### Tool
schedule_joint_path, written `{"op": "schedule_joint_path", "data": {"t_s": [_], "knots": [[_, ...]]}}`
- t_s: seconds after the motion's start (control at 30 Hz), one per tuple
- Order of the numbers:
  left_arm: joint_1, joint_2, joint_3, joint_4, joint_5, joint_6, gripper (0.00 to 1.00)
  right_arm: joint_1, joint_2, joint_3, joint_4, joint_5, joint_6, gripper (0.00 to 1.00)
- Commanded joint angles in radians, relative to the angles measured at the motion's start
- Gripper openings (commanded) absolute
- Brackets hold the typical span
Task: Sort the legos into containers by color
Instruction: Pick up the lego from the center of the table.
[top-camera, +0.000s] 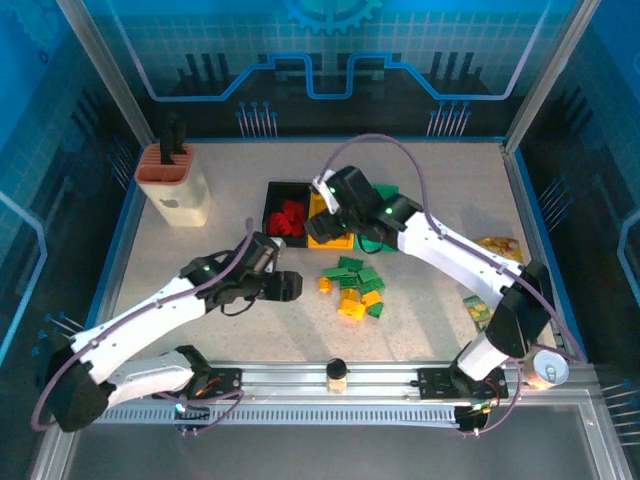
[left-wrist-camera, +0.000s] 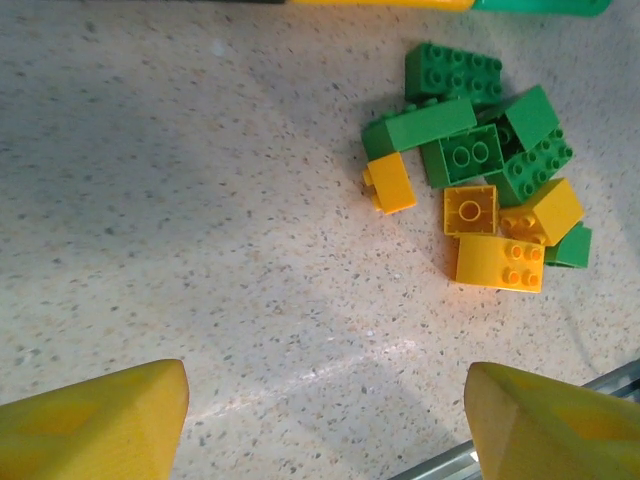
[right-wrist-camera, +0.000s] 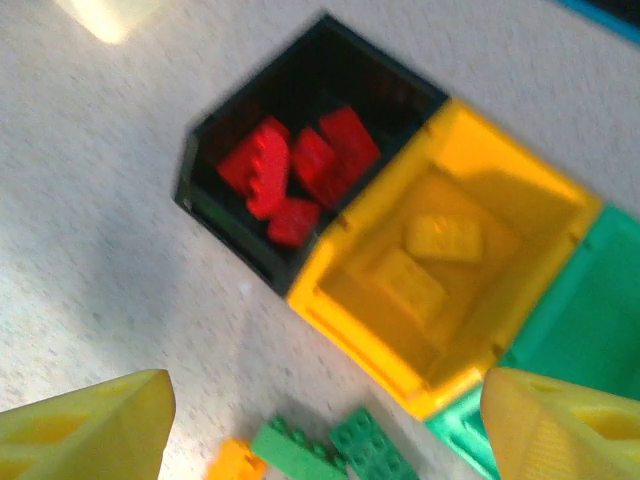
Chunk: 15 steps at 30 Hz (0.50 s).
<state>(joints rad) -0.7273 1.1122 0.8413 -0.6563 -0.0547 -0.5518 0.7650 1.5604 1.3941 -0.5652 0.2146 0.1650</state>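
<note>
2 yellow legos (right-wrist-camera: 443, 238) in yellow container (right-wrist-camera: 530, 260), long axes slanted; left end effector (left-wrist-camera: 322, 400) wide; right end effector (right-wrist-camera: 325, 400) wide

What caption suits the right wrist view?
Open right gripper over the black bin of red bricks, the yellow bin with two yellow bricks, and the green bin beside it.

Bright overhead light; right wrist view blurred (motion smear).
</note>
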Motion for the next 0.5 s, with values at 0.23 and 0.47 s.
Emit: {"op": "schedule_joint_path", "data": {"t_s": [0.23,0.47], "knots": [[-0.035,0.304,0.093,0.182,0.03,-0.047,0.74,-0.062,-0.279,-0.377,0.102,0.037,0.137,0.81],[-0.035,0.521,0.217,0.183,0.048,-0.03,0.68,-0.085,-0.419,-0.584,0.108,0.043,0.198,0.81]]}}
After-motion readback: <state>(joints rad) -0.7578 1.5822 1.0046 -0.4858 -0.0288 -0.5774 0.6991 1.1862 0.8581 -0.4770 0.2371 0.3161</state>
